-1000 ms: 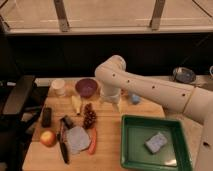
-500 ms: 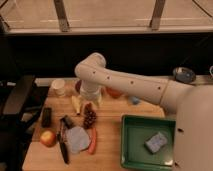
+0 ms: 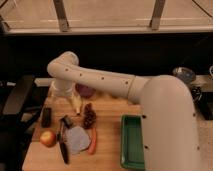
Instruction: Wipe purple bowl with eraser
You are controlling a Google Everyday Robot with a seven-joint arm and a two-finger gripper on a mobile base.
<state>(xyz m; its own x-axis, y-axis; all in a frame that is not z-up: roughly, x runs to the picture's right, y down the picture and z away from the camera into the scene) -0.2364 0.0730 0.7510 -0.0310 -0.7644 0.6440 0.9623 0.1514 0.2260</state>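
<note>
Eraser [image 3: 46, 116] lying flat, long axis near-to-far, pincer [image 3: 70, 99] beside purple bowl [image 3: 86, 90]

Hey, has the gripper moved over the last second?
Yes. The gripper has swung left: it was right of the purple bowl and now hangs left of it, over the back left corner of the board, behind the eraser.

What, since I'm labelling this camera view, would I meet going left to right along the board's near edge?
Apple → knife → grey cloth → carrot → green tray. The gripper hangs farther back, at the board's far left, beside the purple bowl.
</note>
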